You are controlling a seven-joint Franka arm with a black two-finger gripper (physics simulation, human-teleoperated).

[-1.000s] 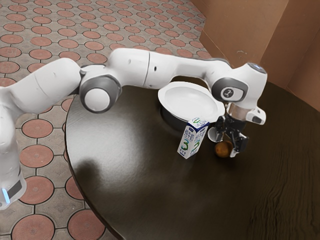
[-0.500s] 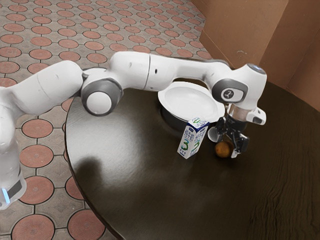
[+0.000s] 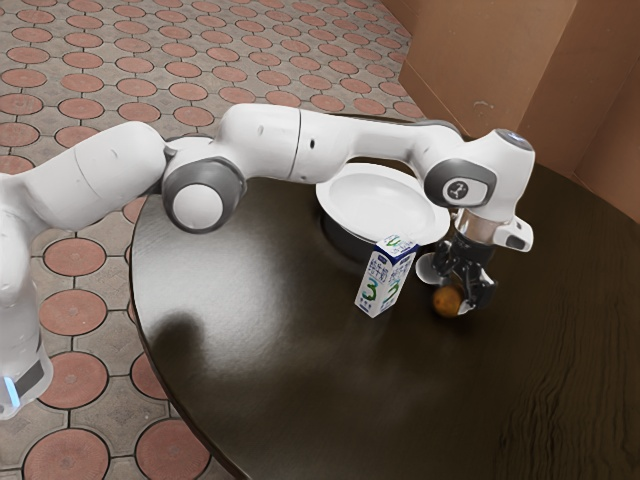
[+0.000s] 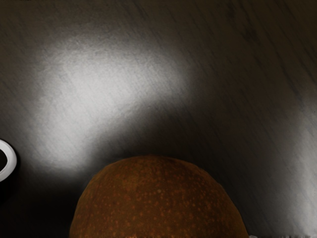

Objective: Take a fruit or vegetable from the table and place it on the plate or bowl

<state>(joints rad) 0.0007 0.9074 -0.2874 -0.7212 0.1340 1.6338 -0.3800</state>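
A round brown fruit (image 3: 445, 299) lies on the dark table, to the exterior view's right of a milk carton. My gripper (image 3: 462, 287) stands straight down over it, its black fingers (image 3: 481, 289) drawn in against the fruit's sides, so it is shut on the fruit, which still rests on the tabletop. In the wrist view the fruit (image 4: 156, 201) bulges large just under my hand. The white plate (image 3: 378, 203) sits behind the carton, near the table's far edge and partly under my forearm.
A blue-and-white milk carton (image 3: 384, 275) stands upright between the plate and the fruit. A small white ring-like object (image 3: 429, 268) (image 4: 5, 161) sits close beside the fruit. The round table (image 3: 300, 380) has bare dark surface in front. Cardboard walls rise behind.
The fingers have drawn together around the fruit over the last second. The hand has stayed in place, and the fruit, carton and plate have not moved.
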